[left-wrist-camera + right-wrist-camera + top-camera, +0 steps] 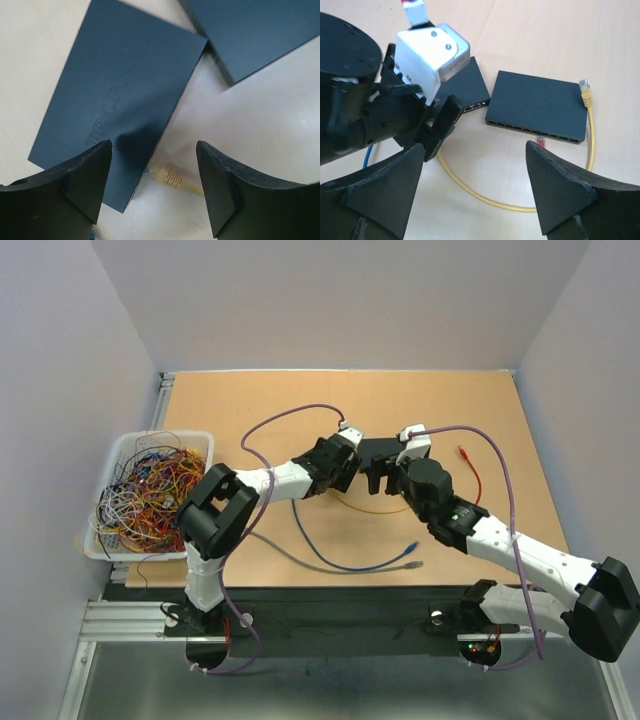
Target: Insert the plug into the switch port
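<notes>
Your left tool point(153, 147) hangs with jaws apart over the TP-Link switch point(115, 95), and only its wrist view shows you the yellow plug point(167, 177) between the fingers, tip against the switch's side; seated or not, you cannot tell. Your right tool point(475, 147), also spread wide and empty, shows the yellow cable point(470, 192) looping before the second switch point(535, 102). From above, both tools crowd the middle of the desk point(450, 400), with bare board toward the far and right edges and a wire bin point(170, 435) at the left.
</notes>
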### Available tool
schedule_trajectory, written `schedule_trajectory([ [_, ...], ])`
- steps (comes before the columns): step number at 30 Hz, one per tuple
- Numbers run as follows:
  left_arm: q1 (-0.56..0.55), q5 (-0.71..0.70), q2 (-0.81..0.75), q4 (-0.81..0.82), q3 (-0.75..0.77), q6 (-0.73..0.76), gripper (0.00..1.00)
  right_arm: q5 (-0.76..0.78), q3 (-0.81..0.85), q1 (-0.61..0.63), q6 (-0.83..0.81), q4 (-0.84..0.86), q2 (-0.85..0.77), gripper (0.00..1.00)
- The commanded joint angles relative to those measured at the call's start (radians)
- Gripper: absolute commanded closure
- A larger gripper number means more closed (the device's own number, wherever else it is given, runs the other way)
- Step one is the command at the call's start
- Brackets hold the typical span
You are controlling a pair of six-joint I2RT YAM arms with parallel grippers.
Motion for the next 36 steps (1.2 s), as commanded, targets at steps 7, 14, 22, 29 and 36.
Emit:
schedule_trajectory([
  [7,-0.011,-0.137,0.088,-0.066,0.111,0.025,0.2,0.044,-0.007,0.002,-0.001,-0.006,-0.033,0.13],
  [14,0.064,-0.152,0.174,-0.124,0.204,0.022,0.2,0.045,-0.005,0.002,-0.007,-0.006,-0.002,0.13],
  [22,0.26,-0.148,0.255,-0.177,0.318,0.034,0.2,0.027,0.005,0.002,-0.007,-0.004,0.046,0.13],
  [29,0.372,-0.126,0.386,-0.253,0.602,0.098,0.2,-0.011,0.03,0.002,0.004,-0.004,0.105,0.13],
  [36,0.461,-0.068,0.704,-0.443,1.142,0.114,0.2,-0.038,0.045,0.001,0.024,-0.006,0.162,0.13],
])
